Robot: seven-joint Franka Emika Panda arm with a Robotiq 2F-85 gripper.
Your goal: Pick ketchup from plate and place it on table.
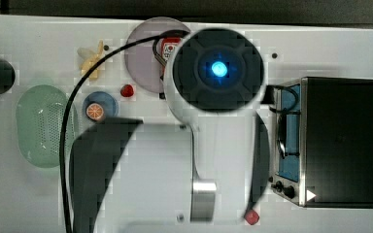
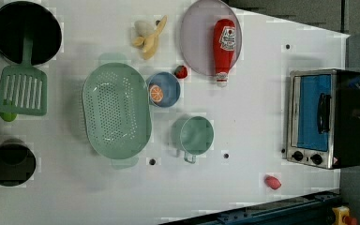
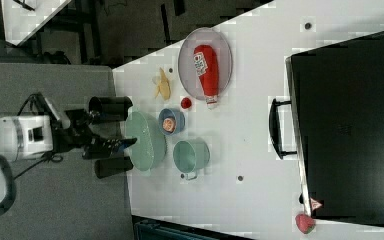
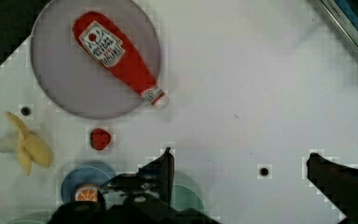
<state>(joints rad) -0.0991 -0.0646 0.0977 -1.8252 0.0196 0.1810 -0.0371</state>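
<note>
- Worktop (image 2: pixel 262 93): broad white surface with a few small dark holes. It carries everything and lies below the gripper with clear air between.
- Toaster oven (image 2: pixel 321 119): well off to one side of the gripper. It is not in the path to the plate.
- Plate (image 4: pixel 60 79): large, round, pale lilac-grey. It sits ahead of the gripper, past the open span of the fingers and offset to one side.
- Ketchup bottle (image 4: pixel 116 56): lies flat on the plate, well apart from the gripper and untouched. Its long axis runs diagonally across the plate. The broad base is toward the plate's far edge. The whitish cap (image 4: pixel 160 98) overhangs the near rim and points back toward the gripper, over bare worktop.
- Gripper (image 4: pixel 240 161): spread about as wide as it goes and empty. It hangs high, pointing down at the worktop.
- Strawberry piece (image 4: pixel 100 138): small and red, between the gripper and the plate, just off the rim.
- Step in hand (judgement): approach for the pick. Travel over the bottle's mid-body first, then turn the wrist so the fingers close across the long axis, not along it.
- Grasp the label section; the tapering neck looks likely to slip. Descend straight, and stop before the fingertips scrape the plate.
</note>
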